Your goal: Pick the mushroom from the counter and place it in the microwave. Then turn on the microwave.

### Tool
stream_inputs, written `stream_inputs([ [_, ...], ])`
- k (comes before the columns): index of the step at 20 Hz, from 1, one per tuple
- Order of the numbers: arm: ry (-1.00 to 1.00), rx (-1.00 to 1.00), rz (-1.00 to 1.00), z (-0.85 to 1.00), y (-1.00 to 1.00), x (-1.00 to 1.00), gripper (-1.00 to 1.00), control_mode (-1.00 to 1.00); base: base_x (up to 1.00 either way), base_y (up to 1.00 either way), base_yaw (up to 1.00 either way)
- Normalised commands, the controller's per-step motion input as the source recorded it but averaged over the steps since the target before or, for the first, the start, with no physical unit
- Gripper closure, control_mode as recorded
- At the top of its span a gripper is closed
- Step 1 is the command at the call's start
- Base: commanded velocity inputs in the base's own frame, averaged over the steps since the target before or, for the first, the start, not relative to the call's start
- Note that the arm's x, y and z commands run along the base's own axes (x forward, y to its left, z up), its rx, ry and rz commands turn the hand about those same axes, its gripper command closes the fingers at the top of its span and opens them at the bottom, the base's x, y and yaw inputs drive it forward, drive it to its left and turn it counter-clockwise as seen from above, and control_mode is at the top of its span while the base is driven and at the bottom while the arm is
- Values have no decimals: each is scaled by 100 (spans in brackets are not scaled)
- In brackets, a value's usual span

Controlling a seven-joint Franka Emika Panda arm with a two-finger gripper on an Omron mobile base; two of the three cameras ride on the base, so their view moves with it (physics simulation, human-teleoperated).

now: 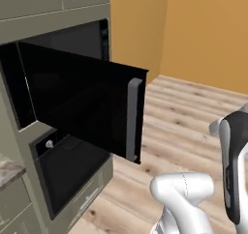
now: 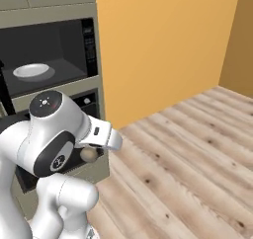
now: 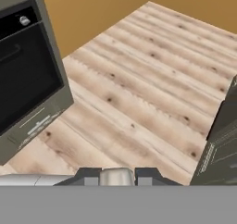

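Observation:
The tan mushroom (image 3: 116,177) sits between the two dark fingertips of my gripper (image 3: 116,178), which is shut on it, above the wooden floor. In the right base view the mushroom (image 2: 89,155) shows as a small beige lump under my white arm, in front of the oven and below the microwave (image 2: 54,50). The microwave's black door (image 1: 82,102) stands swung wide open, its grey bar handle (image 1: 133,119) at the outer edge. A corner of the speckled counter (image 1: 7,172) shows at the lower left.
A pale round plate (image 2: 32,71) lies inside the microwave cavity, with the keypad (image 2: 89,40) to its right. The black oven (image 3: 25,82) sits below. Wood floor (image 2: 188,154) spreads to the right up to the orange walls.

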Motion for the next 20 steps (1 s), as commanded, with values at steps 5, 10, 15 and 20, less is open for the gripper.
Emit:
stream_inputs([
  [5, 0, 0, 0, 0, 0, 0, 100, 100, 58, -19, 0],
  [10, 0, 0, 0, 0, 0, 0, 100, 100, 61, -14, 5],
  [15, 0, 0, 0, 0, 0, 0, 100, 100, 65, -12, 18],
  [20, 0, 0, 0, 0, 0, 0, 100, 100, 64, -7, 32],
])
